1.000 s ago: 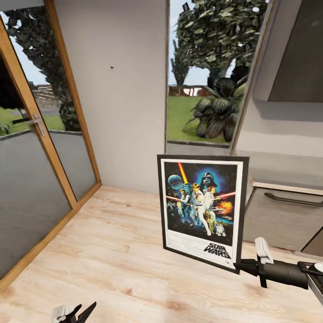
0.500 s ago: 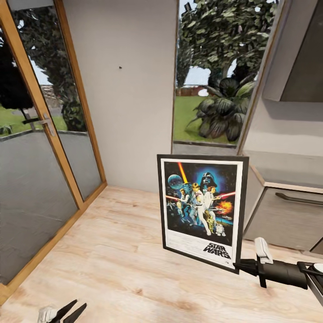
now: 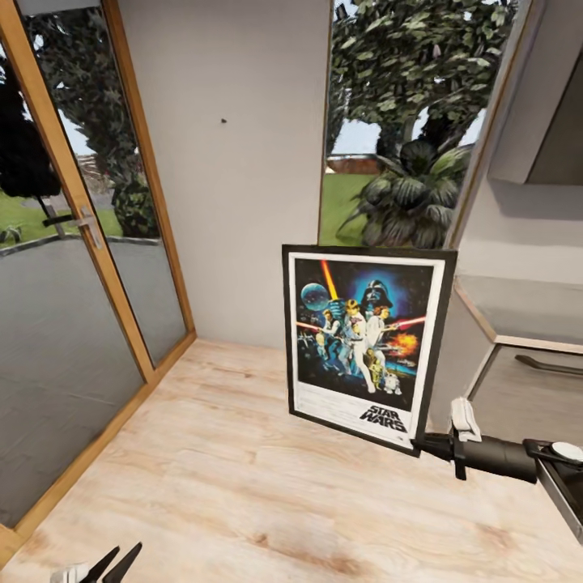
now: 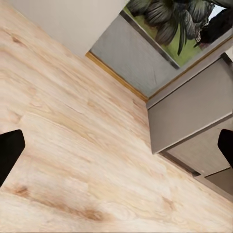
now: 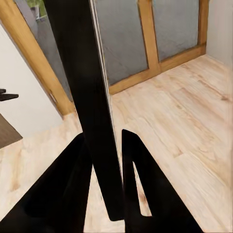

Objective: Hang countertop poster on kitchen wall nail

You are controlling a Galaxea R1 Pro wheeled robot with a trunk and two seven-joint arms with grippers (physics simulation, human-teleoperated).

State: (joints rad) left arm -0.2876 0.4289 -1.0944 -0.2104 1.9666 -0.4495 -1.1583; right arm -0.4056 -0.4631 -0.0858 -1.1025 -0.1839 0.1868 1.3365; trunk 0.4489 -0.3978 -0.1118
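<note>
The poster [image 3: 364,344] stands upright before the wall [image 3: 243,162]; the nail [image 3: 223,121] sits above, leftward.

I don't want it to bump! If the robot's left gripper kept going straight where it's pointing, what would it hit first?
Probably the wooden floor. The left gripper is open and empty, and its wrist view looks straight at bare floorboards, with the grey cabinet off to one side.

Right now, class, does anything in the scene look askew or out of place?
The poster hangs in mid-air over the floor, pinched at its lower corner by the right gripper and tilted slightly. Nothing looks damaged.
</note>
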